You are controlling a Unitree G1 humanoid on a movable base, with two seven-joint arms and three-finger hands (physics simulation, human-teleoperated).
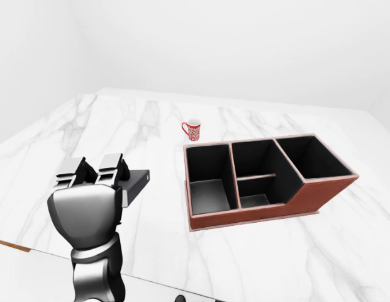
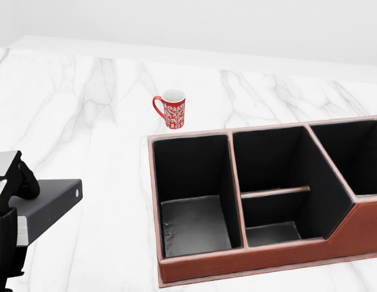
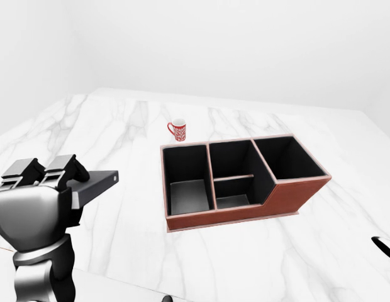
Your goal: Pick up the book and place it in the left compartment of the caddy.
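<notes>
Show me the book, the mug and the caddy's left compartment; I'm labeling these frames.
book (image 1: 137,180), left-eye view, its dark cover near the corner.
mug (image 2: 174,111), head view, its patterned red side.
left compartment (image 2: 194,225), head view, its grey floor.

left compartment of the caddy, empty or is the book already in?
Empty. The left compartment shows only its bare dark floor; the book is outside the caddy, at the left hand.
</notes>
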